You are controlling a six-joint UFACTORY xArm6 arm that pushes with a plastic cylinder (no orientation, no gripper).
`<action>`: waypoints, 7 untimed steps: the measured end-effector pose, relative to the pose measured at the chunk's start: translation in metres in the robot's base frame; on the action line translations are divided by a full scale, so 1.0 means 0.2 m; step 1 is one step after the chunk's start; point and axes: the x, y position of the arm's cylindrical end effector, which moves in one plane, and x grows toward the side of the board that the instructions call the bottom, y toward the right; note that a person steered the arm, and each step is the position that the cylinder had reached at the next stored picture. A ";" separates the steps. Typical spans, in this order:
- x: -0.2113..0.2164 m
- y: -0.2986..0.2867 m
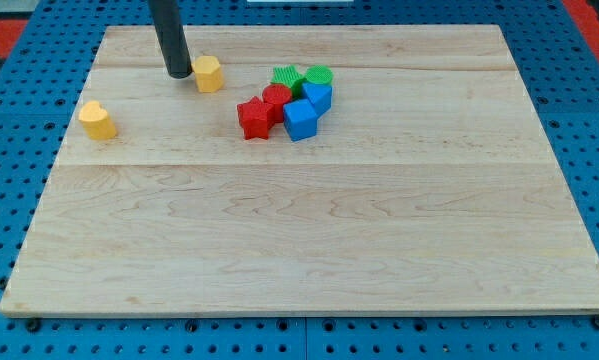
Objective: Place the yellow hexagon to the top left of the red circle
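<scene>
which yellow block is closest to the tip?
The yellow hexagon block, just right of my tip; the other yellow block sits farther toward the view's lower left.

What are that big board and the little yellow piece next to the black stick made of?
The board looks like pale unvarnished wood: joined planks with visible grain. The yellow hexagon looks like matte plastic or painted wood, with even colour and no grain; I cannot tell which. My tip sits just to its left in the view, a smooth dark rod.

Tip just left of hexagon.
</scene>
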 end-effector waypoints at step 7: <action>-0.07 0.22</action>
